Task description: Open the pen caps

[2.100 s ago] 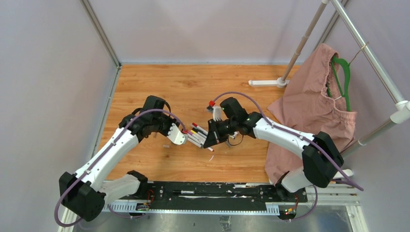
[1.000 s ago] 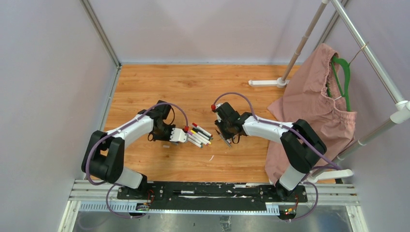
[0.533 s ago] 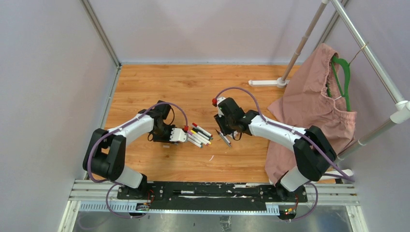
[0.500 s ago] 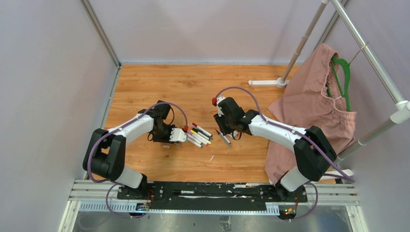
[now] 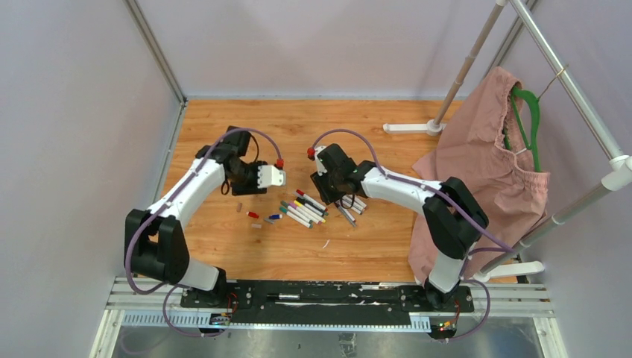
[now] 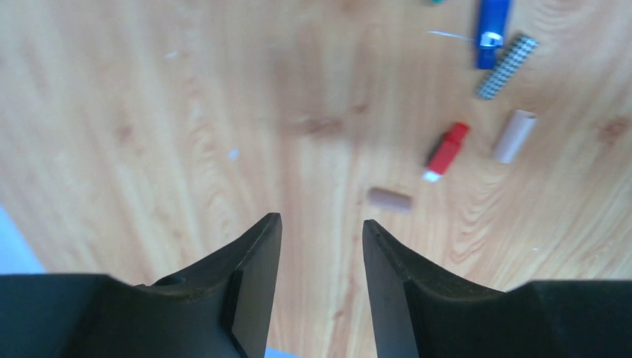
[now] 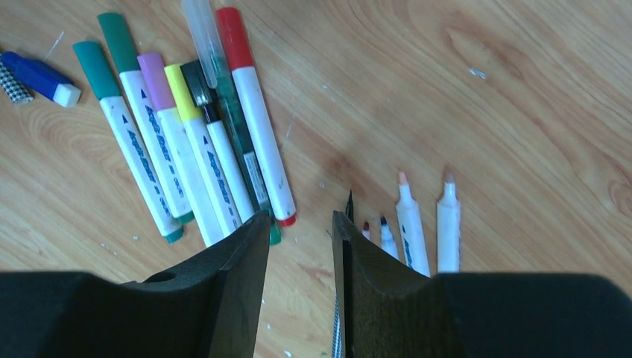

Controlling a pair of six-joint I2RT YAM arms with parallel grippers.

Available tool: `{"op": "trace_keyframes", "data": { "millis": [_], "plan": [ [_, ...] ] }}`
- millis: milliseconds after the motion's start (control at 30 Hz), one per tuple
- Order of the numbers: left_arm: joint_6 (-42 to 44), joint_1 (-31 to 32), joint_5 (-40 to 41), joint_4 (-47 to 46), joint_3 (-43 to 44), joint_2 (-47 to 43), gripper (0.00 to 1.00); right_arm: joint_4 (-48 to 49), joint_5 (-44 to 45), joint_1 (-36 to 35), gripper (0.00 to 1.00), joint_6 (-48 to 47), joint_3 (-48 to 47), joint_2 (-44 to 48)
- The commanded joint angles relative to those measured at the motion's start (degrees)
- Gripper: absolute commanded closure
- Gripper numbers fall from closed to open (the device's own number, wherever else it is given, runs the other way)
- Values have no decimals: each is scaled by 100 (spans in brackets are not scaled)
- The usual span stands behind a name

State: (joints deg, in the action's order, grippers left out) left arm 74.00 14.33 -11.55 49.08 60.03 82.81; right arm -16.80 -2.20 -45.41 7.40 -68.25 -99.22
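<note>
A bunch of capped white markers (image 5: 304,208) lies mid-table; in the right wrist view their pen caps (image 7: 232,37) show green, pink, yellow, black, clear and red. Several uncapped markers (image 7: 409,224) lie to their right. Loose pen caps lie apart on the wood: a red one (image 6: 447,151), a blue one (image 6: 493,28), a checkered one (image 6: 507,66), a pale one (image 6: 515,136) and a brown one (image 6: 390,200). My left gripper (image 6: 320,224) hovers open and empty above bare wood, left of the bunch (image 5: 270,177). My right gripper (image 7: 299,218) is open and empty over the markers' lower ends (image 5: 332,192).
A pink garment (image 5: 477,171) on a green hanger (image 5: 531,119) hangs from a white rack (image 5: 566,74) at the right. The rack's foot (image 5: 410,127) rests on the far wood. Grey walls enclose the left and back.
The left gripper came lower, its jaws widening; loose caps now lie where it was. The right gripper shifted forward over the markers and opened.
</note>
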Motion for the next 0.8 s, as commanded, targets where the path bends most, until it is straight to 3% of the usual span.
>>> {"op": "trace_keyframes", "data": {
  "millis": [0, 100, 200, 367, 567, 767],
  "plan": [
    [-812, -238, -43, 264, 600, -276, 49, 30, -197, -161, 59, -124, -397, -442],
    [-1332, -577, -407, 314, 812, -408, 49, 38, -257, -194, 60, -140, -635, -771],
    [-1655, -1160, -1138, 308, 661, -507, 41, 82, -235, -196, 63, -129, -763, -1004],
    [-1699, -1663, -1217, 305, 233, -625, 33, 98, -254, -198, 67, -161, -830, -1203],
    [-1906, -1728, -1306, 304, 262, -762, 32, 179, -312, -206, 70, -92, -817, -1370],
    [-2202, -1723, -1444, 304, 548, -852, 31, 235, -309, -206, 83, -79, -751, -1427]
  ]
}}
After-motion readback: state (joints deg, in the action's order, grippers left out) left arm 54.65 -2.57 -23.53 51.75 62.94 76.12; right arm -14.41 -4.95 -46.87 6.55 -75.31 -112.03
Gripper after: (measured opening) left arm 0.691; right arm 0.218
